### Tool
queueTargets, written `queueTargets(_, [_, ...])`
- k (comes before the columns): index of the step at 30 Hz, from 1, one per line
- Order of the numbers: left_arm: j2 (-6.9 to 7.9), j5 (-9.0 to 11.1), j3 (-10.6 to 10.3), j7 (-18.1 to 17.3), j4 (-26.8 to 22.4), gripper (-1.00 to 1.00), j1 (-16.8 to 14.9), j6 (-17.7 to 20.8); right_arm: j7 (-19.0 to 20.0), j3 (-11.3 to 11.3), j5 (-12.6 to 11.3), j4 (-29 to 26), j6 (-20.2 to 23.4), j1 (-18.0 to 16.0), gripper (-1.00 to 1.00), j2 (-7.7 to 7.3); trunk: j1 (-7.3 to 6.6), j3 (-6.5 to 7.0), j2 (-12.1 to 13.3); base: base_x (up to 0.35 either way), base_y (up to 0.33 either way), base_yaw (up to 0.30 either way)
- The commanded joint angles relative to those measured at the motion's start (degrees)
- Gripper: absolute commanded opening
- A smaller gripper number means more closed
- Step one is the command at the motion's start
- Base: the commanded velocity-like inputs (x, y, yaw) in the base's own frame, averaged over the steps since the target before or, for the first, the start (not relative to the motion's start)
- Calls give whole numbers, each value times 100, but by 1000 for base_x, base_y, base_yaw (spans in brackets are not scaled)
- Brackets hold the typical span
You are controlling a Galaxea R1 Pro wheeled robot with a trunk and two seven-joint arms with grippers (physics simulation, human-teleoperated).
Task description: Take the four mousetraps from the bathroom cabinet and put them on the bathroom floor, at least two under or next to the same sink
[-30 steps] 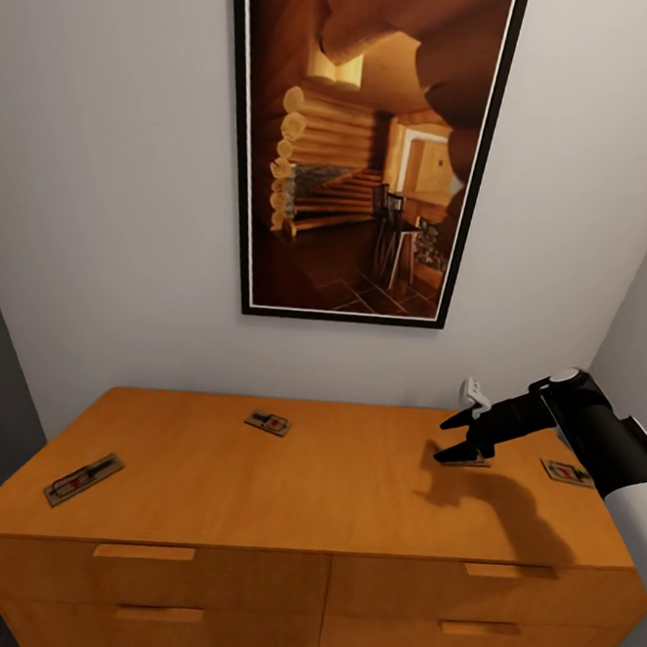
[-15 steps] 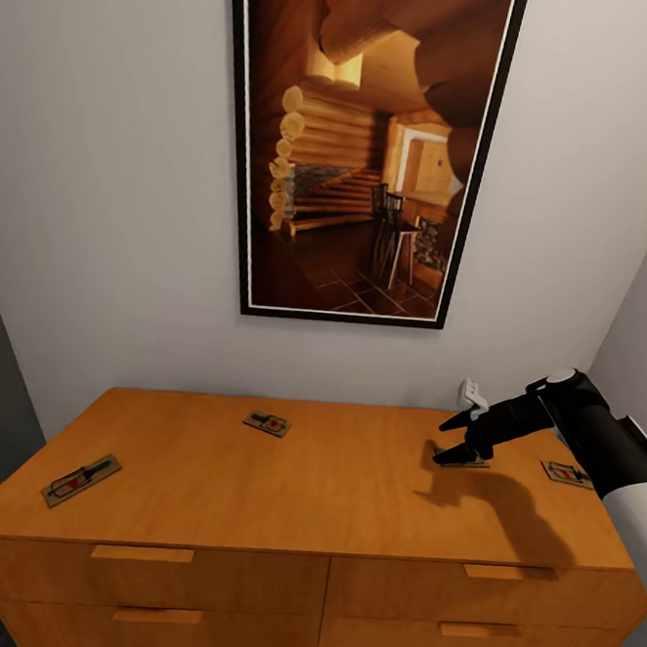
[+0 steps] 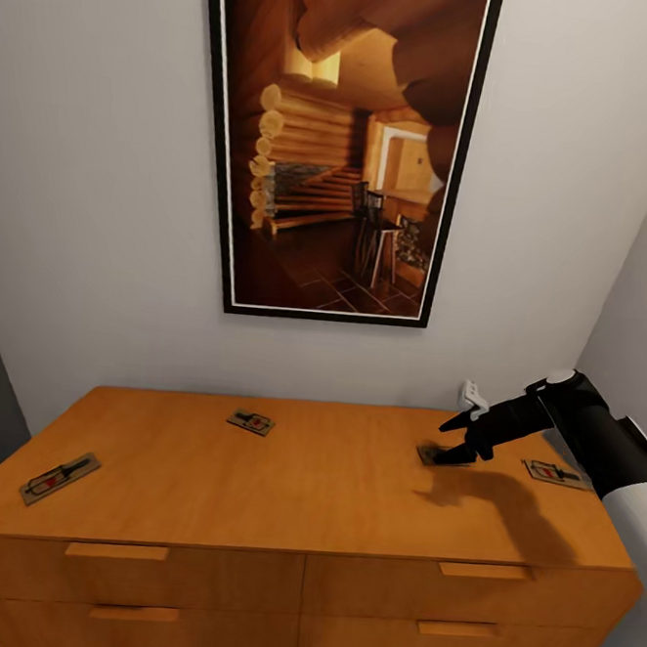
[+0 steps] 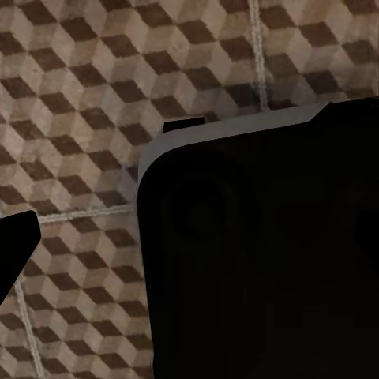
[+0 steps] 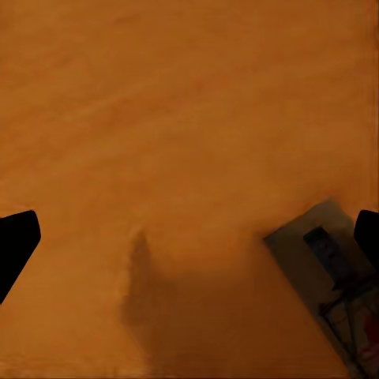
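Head view: you've got the cabinet [image 3: 299, 488] under a big framed picture [image 3: 340, 139], with all four mousetraps on its top. One trap [image 3: 58, 477] sits near the front left corner, one [image 3: 251, 421] toward the back middle, one [image 3: 551, 472] far right, and the fourth [image 3: 435, 455] right under your right gripper [image 3: 455, 441]. The jaws are apart, tips low over that trap, not clamped on it. Right wrist view has the same trap [image 5: 335, 276] off beside one fingertip, not between them. Left wrist view looks at the cube-pattern floor [image 4: 79, 103]; can't tell that gripper's state
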Motion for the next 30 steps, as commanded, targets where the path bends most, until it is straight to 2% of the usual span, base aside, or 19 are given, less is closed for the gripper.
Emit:
queueTargets(1, [-2, -2, -47, 37, 27, 100, -11, -43, 23, 8, 20, -6, 60, -3, 100, -5, 0, -6, -3, 0, -188, 0])
queueTargets(9, [-2, 2, -47, 37, 27, 100, -11, -43, 22, 8, 20, 17, 59, -3, 100, -5, 0, -6, -3, 0, -78, 0])
queueTargets(30, [-7, 0, -47, 36, 30, 100, -11, -43, -18, 8, 20, 185, 34, -3, 100, -2, 0, -6, -3, 3, -5, 0])
